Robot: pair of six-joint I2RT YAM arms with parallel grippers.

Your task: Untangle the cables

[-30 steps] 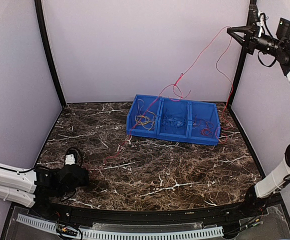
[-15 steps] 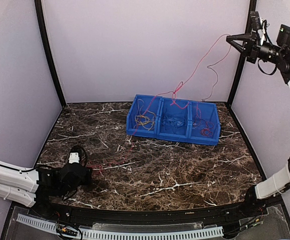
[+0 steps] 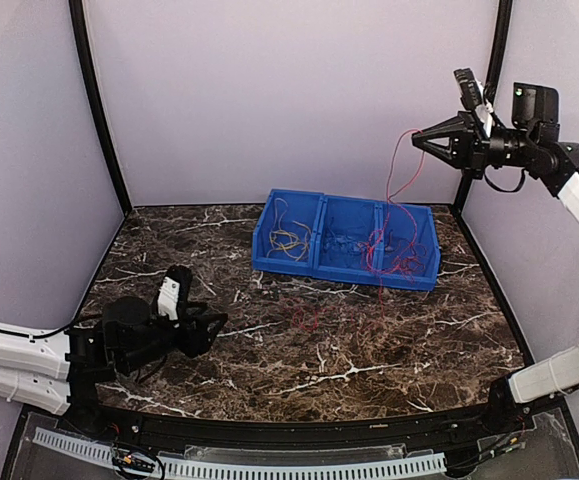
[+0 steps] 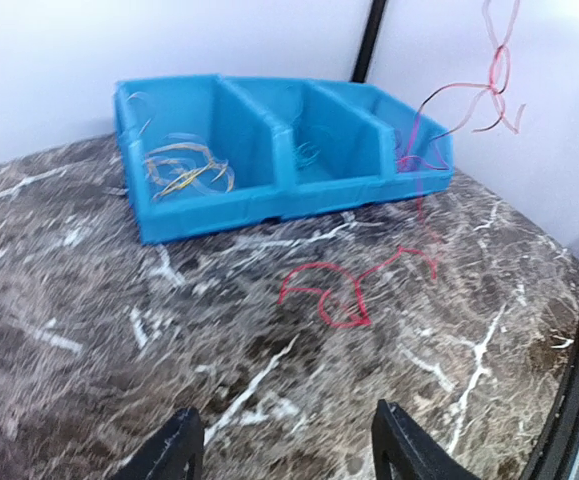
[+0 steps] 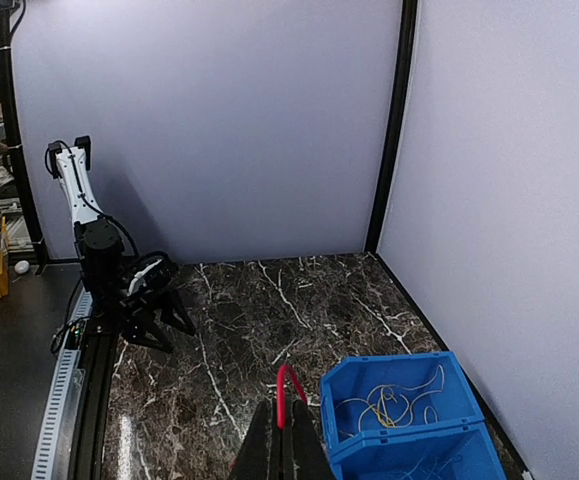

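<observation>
While R end effector (image 3: 416,138) pinches red cable (image 5: 280,393), L end effector (image 4: 287,452) gapes empty.

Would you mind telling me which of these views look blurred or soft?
Left wrist view: the marble table near the lens is smeared, the blue bin slightly soft. Top external and right wrist views: sharp, the red cable crisp.

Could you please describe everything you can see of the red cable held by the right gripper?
The red cable is a thin, flexible wire. Its upper end is pinched in the shut right gripper, high near the right wall. It hangs slack into the right compartment of the blue bin, then seems to trail over the front wall into loose loops on the marble table.
</observation>
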